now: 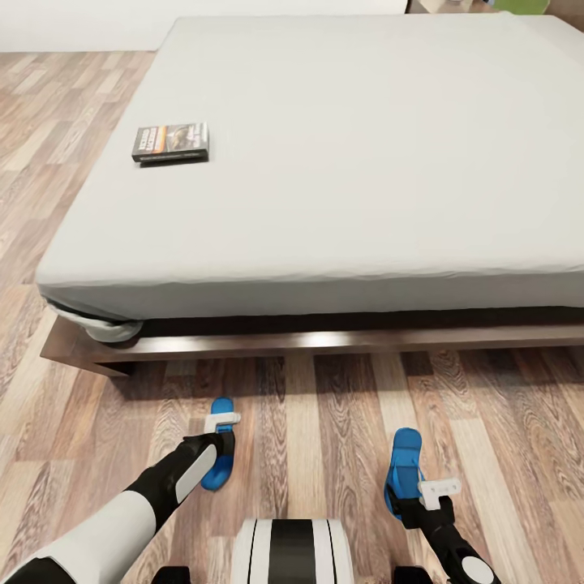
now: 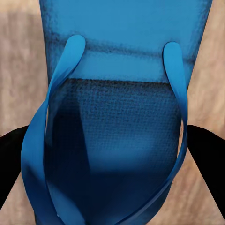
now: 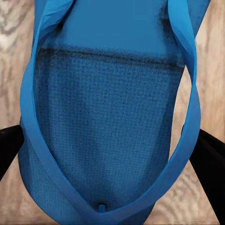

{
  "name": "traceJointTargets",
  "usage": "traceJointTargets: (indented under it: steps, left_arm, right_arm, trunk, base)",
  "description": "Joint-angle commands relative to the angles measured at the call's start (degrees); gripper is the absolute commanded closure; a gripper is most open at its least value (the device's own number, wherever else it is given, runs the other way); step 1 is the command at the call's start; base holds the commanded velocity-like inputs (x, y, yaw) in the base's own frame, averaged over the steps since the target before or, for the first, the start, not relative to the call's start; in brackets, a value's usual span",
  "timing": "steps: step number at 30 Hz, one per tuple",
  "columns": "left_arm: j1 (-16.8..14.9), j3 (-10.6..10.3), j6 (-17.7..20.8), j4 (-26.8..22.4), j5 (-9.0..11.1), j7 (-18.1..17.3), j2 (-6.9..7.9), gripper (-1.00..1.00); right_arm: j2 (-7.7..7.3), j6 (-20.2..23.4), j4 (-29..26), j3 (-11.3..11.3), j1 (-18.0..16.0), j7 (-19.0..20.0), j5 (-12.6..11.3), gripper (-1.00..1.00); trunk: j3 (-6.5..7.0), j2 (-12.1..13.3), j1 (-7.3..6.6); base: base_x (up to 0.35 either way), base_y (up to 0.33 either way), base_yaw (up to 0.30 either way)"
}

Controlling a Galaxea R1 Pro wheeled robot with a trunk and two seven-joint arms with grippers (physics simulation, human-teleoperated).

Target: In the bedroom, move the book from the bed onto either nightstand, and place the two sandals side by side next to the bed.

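The book [image 1: 170,142] lies flat on the grey mattress of the bed [image 1: 365,162], near its left edge. Two blue sandals are held above the wood floor in front of the bed, nearly two sandal lengths apart. My left gripper [image 1: 216,442] holds the left sandal [image 1: 220,405]. In the left wrist view its black fingers [image 2: 11,159] stand wide apart on either side of the sandal [image 2: 112,140], close to the straps. My right gripper [image 1: 410,499] holds the right sandal [image 1: 404,454], its fingers [image 3: 208,159] closed on that sandal's sides.
The bed's dark wooden frame [image 1: 324,341] juts out low just beyond the sandals. Plank floor [image 1: 49,162] runs along the bed's left side. My base [image 1: 292,551] is at the bottom centre.
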Motion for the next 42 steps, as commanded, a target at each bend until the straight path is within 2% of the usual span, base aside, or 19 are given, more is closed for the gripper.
traceJointTargets:
  steps: [1, 9, 27, 36, 42]
  left_arm:
    - [-0.04, -0.48, 0.09, -0.14, 0.61, 0.58, 0.09, 1.0]
    - [-0.04, -0.48, 0.07, -0.18, 0.59, 0.58, 0.09, 1.0]
    - [-0.04, -0.53, -0.02, -0.23, 0.57, 0.58, 0.03, 1.0]
    - [-0.04, -0.56, -0.02, -0.23, 0.59, 0.58, 0.02, 1.0]
    - [-0.04, -0.6, -0.09, -0.23, 0.66, 0.69, 0.0, 1.0]
  right_arm:
    - [-0.08, -0.12, -0.03, 0.3, -0.03, -0.45, -0.59, 1.0]
    - [-0.08, -0.12, -0.03, 0.3, -0.03, -0.45, -0.56, 1.0]
    - [-0.09, -0.12, -0.03, 0.3, -0.03, -0.45, -0.57, 1.0]
    - [-0.11, -0.12, -0.03, 0.3, -0.03, -0.45, -0.58, 1.0]
    - [-0.12, -0.12, -0.03, 0.3, -0.03, -0.45, -0.59, 1.0]
  trunk:
    - [-0.26, -0.03, 0.01]
    - [-2.03, -0.14, 0.22]
    - [-2.03, -0.14, 0.22]
    - [-4.03, -0.26, 0.45]
    - [-4.03, -0.26, 0.45]
  base:
    - [0.0, 0.0, 0.0]
    - [0.0, 0.0, 0.0]
    - [0.045, 0.0, 0.0]
    - [0.001, 0.0, 0.0]
    - [0.0, 0.0, 0.0]
